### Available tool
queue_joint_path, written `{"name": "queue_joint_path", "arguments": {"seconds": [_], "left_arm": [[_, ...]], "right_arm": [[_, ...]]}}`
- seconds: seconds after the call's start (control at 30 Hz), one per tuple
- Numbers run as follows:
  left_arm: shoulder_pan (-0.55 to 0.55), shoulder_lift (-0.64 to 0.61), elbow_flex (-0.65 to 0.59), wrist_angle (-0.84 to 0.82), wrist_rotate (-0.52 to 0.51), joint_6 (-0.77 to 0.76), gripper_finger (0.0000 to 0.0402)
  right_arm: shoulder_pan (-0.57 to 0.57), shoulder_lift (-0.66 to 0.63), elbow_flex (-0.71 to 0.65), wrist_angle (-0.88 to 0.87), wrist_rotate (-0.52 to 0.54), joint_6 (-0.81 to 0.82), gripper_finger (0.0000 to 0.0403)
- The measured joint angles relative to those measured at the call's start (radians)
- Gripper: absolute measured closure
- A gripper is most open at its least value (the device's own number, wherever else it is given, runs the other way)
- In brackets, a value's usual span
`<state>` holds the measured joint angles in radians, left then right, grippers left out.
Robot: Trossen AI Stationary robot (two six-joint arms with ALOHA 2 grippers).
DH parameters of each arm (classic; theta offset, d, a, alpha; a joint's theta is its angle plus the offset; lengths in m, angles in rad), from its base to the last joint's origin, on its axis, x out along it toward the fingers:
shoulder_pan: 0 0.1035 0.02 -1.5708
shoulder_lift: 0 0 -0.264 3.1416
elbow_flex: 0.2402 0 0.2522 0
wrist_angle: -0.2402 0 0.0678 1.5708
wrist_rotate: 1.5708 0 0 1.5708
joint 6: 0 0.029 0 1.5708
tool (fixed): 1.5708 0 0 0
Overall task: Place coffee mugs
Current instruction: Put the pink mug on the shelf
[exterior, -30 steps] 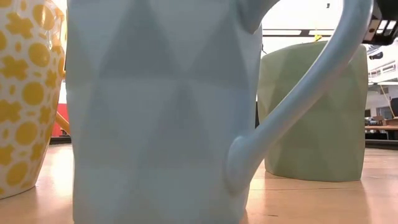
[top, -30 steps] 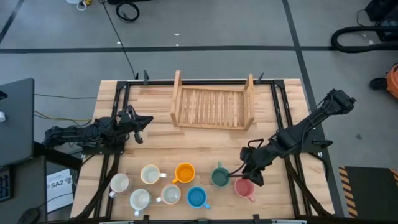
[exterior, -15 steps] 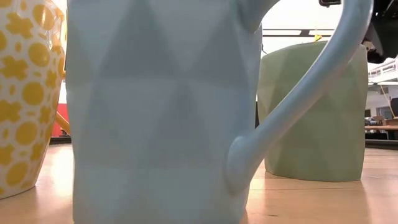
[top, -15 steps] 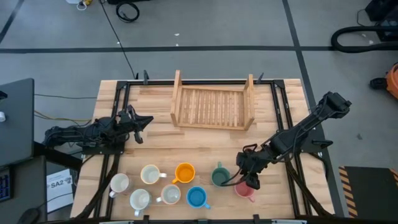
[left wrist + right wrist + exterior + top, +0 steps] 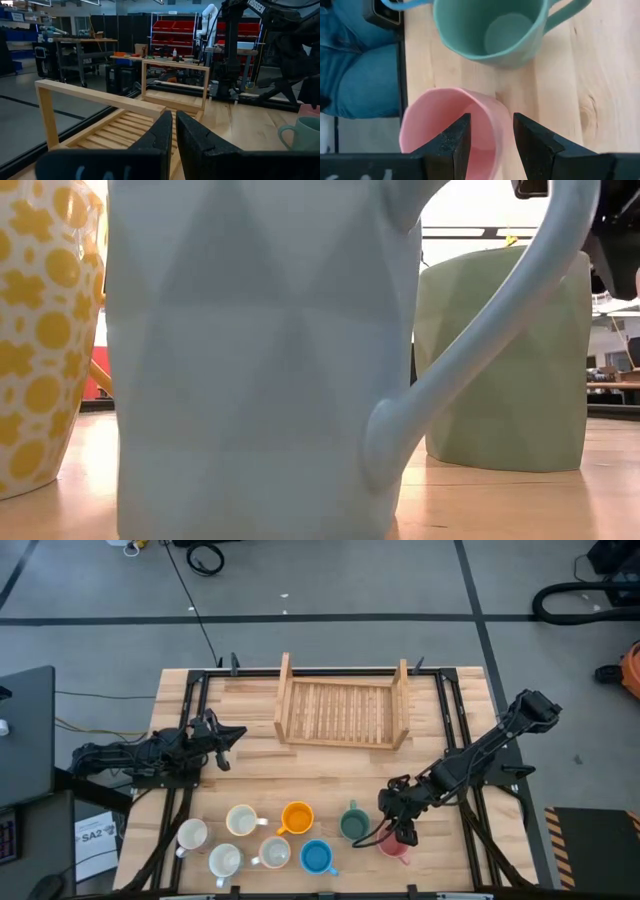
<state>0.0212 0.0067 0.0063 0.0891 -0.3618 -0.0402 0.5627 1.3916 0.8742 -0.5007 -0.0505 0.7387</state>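
The wooden rack is sitting at upper centre, the mugs lower down. The right gripper, fingers parted, is straddling the pink mug's rim at lower right; it should be sinking squarely before clenching. The left gripper is waiting clenched, mid-left.

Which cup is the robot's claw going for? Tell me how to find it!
Look at the wooden table, along its near edge where the mugs sit. The pink mug is the last one on the right, under the right gripper, beside the teal-green mug. It's the only pink one.
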Motion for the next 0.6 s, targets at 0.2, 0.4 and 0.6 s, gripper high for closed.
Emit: {"name": "queue_joint_path", "arguments": {"seconds": [0.2,0.4,0.6], "left_arm": [[0.0,0.0,0.0,-0.002,0.0,0.0,0.0372],[0.0,0.0,0.0,-0.002,0.0,0.0,0.0372],[0.0,0.0,0.0,-0.002,0.0,0.0,0.0372]], "right_arm": [[0.005,0.015,0.0,-0.005,-0.002,-0.005,0.025],[0.006,0.017,0.0,-0.011,-0.002,-0.012,0.025],[0.007,0.051,0.0,-0.009,-0.006,-0.039,0.025]]}}
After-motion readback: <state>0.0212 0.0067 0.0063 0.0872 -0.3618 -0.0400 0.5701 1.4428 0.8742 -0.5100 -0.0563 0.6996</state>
